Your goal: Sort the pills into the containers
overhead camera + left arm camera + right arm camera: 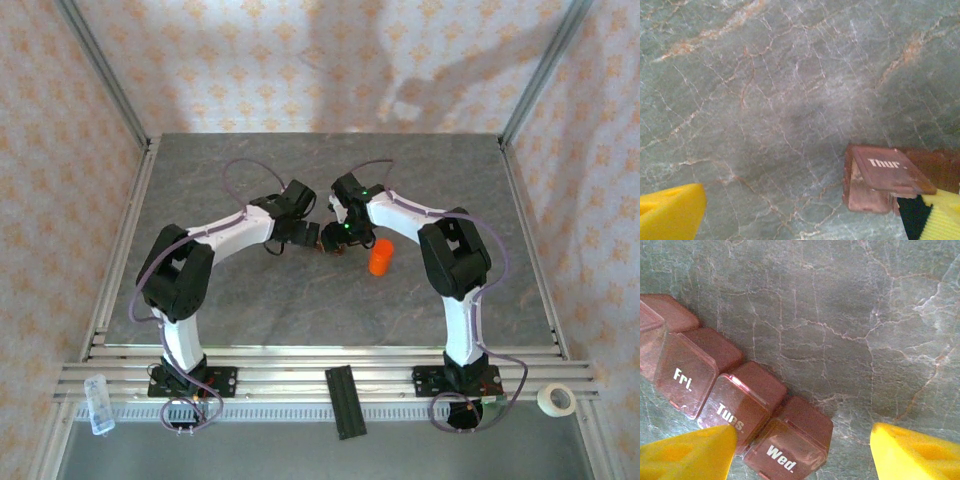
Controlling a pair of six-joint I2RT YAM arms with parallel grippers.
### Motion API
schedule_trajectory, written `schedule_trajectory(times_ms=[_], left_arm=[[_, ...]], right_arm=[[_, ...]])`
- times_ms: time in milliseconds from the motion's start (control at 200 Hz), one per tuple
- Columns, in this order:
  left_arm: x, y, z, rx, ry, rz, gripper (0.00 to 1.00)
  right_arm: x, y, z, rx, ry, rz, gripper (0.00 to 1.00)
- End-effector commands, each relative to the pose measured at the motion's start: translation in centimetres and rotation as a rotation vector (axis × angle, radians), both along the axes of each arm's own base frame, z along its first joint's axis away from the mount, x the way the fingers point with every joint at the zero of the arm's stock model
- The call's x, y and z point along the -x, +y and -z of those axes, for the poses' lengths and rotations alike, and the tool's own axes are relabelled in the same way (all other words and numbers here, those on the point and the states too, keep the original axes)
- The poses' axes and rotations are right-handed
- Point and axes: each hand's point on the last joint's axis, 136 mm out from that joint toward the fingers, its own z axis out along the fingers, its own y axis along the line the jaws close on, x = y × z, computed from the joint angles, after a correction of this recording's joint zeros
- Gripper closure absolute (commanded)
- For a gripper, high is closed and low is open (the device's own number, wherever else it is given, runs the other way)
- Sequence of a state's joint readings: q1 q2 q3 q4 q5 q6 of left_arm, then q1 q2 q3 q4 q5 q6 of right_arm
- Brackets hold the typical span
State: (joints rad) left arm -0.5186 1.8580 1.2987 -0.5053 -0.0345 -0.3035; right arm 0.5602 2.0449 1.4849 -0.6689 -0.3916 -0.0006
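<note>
From above, the containers (330, 246) lie mid-bench (250, 300), with the orange bottle (381, 257) just right of them.

Left wrist: the left claw (805, 215) is spread open, one finger (940, 217) beside the containers' "Thur" lid (887, 167).

Right wrist: the right claw (802, 455) is released, and the "Wed" compartment (790, 440) sits between its fingers.

Bright, diffuse light casts soft shadows on the back wall (400, 80); wrist views look slightly blurred.
</note>
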Motion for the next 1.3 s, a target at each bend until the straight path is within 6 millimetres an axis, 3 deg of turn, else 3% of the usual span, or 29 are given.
schedule_trajectory(times_ms=[0,85,105,370,485,606,776,791,876,1071,1296], left_arm=[[-1.2,0.6,-0.1,-0.029,-0.006,-0.008,0.0],[-2.1,0.6,-0.6,-0.019,-0.02,-0.017,0.0],[-2.1,0.6,0.5,-0.029,0.002,-0.018,0.0],[-3.0,1.2,2.3,-0.029,0.032,-0.048,0.0],[-3.3,0.8,1.6,0.001,0.023,-0.051,0.0],[-3.7,0.3,-0.3,0.048,-0.004,-0.052,0.0],[-4.2,0.3,-2.5,0.114,-0.032,-0.076,0.0],[-4.3,0.3,-3.7,0.134,-0.056,-0.08,0.0],[-4.4,0.8,-4.8,0.178,-0.078,-0.109,0.0],[-3.5,0.9,-4.9,0.26,-0.089,-0.123,0.0],[-1.6,-1.1,-2.0,0.414,-0.042,-0.108,0.0]], right_arm=[[0.7,-1.4,3.0,0.096,0.041,0.011,0.29],[0.6,-1.4,3.1,0.096,0.041,0.014,0.29],[0.6,-1.4,3.1,0.095,0.043,0.015,0.29],[0.5,-1.3,3.1,0.096,0.046,0.017,0.29],[0.2,-1.1,2.6,0.094,0.043,0.017,0.29],[-0.9,-0.4,0.8,0.068,0.018,0.017,0.28],[-3.6,0.6,-3.8,0.007,-0.052,0.051,0.25],[-3.8,0.6,-4.2,0.004,-0.059,0.057,0.25],[-4.9,0.5,-6.3,-0.002,-0.094,0.073,0.24],[-5.5,-2.0,-9.0,0.029,-0.145,0.136,0.23],[-3.6,-7.2,-11.9,-0.022,-0.196,0.312,0.22]])
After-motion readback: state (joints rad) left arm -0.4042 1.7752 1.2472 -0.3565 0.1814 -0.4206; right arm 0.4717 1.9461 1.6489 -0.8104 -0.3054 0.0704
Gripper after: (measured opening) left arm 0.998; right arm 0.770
